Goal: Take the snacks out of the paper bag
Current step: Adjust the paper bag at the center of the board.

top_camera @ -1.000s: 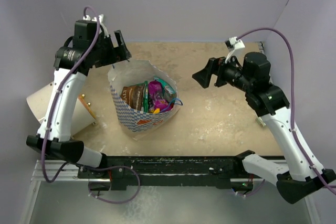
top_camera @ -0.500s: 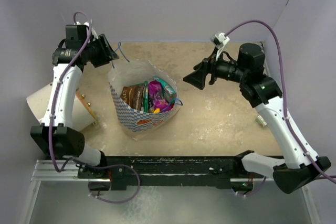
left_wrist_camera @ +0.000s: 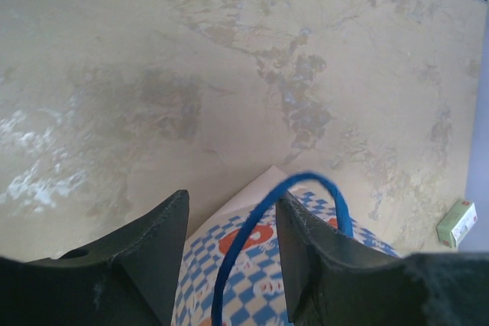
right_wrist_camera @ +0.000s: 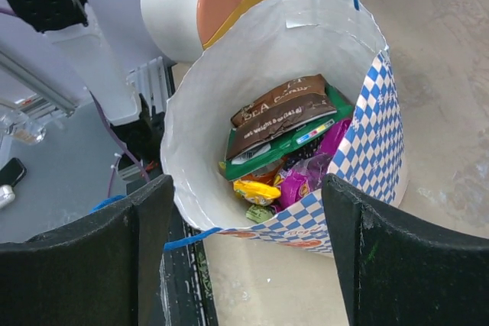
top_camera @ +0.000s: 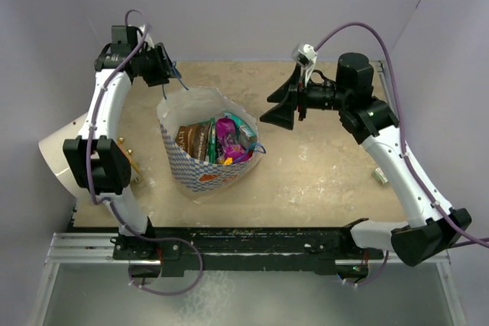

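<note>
Right gripper (top_camera: 275,106) moved closer to large white paper bag with blue checkered pattern (top_camera: 200,175), now just right of it, fingers wide apart. Left gripper (left_wrist_camera: 229,202) at bag's far rim; I see fingers apart, straddling blue cord handle (left_wrist_camera: 246,234). Small crinkly foil snack packets (top_camera: 220,140) inside bag.

Bright, diffuse, nearly shadowless light; left end effector (left_wrist_camera: 231,211) looms dark, slightly blurred.
</note>
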{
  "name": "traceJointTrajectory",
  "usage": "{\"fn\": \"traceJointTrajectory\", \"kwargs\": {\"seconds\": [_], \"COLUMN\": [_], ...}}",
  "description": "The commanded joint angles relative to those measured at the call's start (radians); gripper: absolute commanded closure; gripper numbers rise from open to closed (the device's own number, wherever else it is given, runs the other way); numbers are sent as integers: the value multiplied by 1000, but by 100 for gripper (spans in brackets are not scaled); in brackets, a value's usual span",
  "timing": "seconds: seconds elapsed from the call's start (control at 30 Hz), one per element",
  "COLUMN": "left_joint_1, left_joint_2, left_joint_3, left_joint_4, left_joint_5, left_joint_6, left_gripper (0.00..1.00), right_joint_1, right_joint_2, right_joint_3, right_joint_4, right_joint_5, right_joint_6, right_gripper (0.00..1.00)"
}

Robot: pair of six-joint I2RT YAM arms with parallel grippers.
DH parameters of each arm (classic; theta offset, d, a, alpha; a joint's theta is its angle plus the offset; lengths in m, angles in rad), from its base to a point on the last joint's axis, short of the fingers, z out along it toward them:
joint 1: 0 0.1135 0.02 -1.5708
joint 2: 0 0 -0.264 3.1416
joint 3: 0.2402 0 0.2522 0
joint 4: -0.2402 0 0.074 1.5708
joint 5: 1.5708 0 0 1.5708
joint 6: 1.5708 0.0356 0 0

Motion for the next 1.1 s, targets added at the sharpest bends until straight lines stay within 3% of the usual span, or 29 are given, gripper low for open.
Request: {"fn": "traceJointTrajectory", "kwargs": {"seconds": [0.0, 0.1, 0.17, 0.43, 0.73, 1.07], "left_joint_1": [5, 5, 5, 38, 69, 137], "left_joint_2": [51, 102, 134, 148, 53, 45], "left_joint_3": [62, 121, 155, 256, 302, 481], "left_joint_4": [144, 182, 187, 188, 175, 178], "left_joint_5": [156, 213, 237, 265, 172, 257], "left_joint_6": [-11, -35, -48, -93, -147, -216], "left_gripper": [47, 48, 53, 100, 100, 100], "right_joint_1": [2, 5, 8, 11, 11, 12], "right_joint_2": [9, 28, 32, 12, 4, 105], "right_joint_3": [62, 84, 98, 109, 101, 156], "right_joint_4": [8, -33, -56, -104, -151, -140], "right_joint_5": [-63, -67, -42, 137, 244, 219], "right_joint_6": [-37, -51, -61, -44, -16, 83], "right_gripper": [21, 24, 24, 20, 19, 19]}}
